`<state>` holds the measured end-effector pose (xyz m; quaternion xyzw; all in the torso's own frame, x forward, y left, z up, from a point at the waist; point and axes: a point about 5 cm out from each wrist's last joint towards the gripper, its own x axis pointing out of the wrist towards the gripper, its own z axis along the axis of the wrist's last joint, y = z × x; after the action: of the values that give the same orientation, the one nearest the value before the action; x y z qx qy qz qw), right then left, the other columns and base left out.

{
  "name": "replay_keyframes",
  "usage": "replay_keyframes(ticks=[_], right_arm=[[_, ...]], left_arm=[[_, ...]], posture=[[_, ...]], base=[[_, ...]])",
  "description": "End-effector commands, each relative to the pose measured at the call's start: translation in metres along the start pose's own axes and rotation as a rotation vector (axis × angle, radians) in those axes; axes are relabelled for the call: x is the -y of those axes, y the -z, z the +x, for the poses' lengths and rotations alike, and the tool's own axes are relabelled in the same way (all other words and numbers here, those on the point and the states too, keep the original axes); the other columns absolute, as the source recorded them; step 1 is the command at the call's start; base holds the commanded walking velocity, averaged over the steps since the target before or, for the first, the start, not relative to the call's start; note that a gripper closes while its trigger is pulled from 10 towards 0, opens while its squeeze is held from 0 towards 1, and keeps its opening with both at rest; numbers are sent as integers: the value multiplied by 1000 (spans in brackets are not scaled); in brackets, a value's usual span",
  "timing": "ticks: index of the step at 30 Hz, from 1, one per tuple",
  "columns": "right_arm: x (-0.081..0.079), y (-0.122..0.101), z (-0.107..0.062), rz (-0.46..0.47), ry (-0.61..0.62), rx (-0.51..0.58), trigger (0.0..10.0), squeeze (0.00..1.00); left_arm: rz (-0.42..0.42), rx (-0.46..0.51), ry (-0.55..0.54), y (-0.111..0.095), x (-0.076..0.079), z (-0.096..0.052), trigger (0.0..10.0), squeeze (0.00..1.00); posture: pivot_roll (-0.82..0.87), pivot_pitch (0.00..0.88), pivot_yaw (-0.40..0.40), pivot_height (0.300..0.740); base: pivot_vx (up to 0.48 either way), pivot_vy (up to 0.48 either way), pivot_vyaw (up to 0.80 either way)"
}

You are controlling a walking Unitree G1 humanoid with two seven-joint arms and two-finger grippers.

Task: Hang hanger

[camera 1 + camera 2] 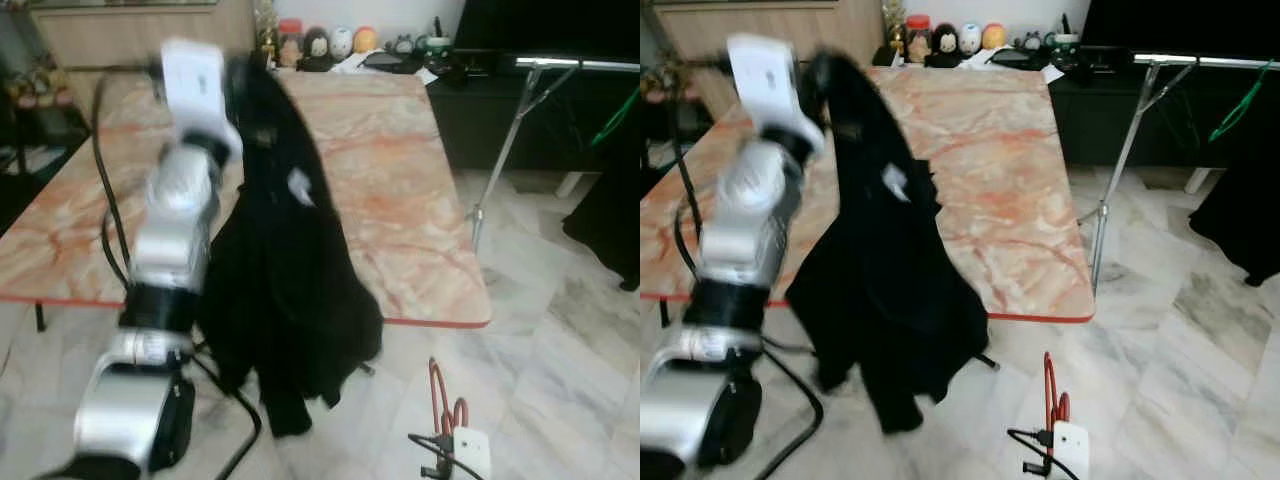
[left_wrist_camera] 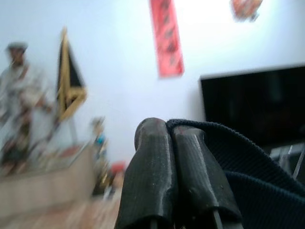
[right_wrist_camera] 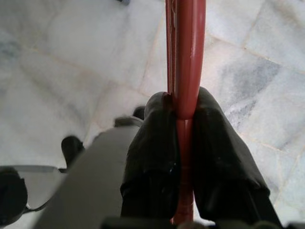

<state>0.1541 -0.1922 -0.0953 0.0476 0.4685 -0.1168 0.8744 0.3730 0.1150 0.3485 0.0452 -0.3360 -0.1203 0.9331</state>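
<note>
Two grippers, each clamped on something.
Left gripper [image 2: 174, 143] pinched the black fabric garment [image 1: 285, 270] above the marble-topped table [image 1: 400, 190]; right gripper [image 3: 183, 138] clamped the red plastic hanger [image 3: 186, 57].

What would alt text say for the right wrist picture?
The right gripper has its two black fingers shut on a red hanger, held low above a pale marble floor.
</note>
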Motion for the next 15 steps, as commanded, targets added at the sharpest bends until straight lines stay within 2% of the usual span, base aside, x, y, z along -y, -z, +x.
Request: replay_keyframes(ticks=[1, 2, 5, 7, 10, 13, 14, 15], right_arm=[[1, -1, 0, 7, 3, 2, 10000, 0], [2, -1, 0, 9, 4, 2, 10000, 0], [2, -2, 0, 10, 6, 3, 10000, 0], [2, -2, 0, 11, 5, 3, 10000, 0], [1, -1, 0, 5, 3, -1, 10000, 0], [2, 0, 0, -12, 6, -8, 10000, 0], [2, 0, 0, -12, 6, -8, 10000, 0], [2, 0, 0, -14, 5, -11, 10000, 0]], left_arm=[[1, 9, 13, -1, 4, 5, 10000, 0], [-4, 16, 16, -5, 6, 13, 10000, 0], [-4, 22, 21, -8, 8, 20, 10000, 0], [-26, -60, 73, 4, 18, 20, 10000, 0], [-41, -167, 153, 31, 30, -1, 10000, 0], [-20, -289, 167, 64, 36, -30, 10000, 0], [-20, -289, 167, 64, 36, -30, 10000, 0], [-45, -355, 180, 77, 40, -47, 10000, 0]], posture=[[-46, 1, 2, 740], [-48, 3, 4, 740], [-48, 4, 4, 740], [-49, 6, 4, 740], [-46, 13, 2, 740], [-37, 22, -2, 740], [-37, 22, -2, 740], [-39, 28, -1, 740]], base=[[289, 0, 0], [285, 0, 0], [287, 0, 0], [0, 0, 0], [0, 0, 0], [0, 0, 0], [0, 0, 0], [0, 0, 0]])
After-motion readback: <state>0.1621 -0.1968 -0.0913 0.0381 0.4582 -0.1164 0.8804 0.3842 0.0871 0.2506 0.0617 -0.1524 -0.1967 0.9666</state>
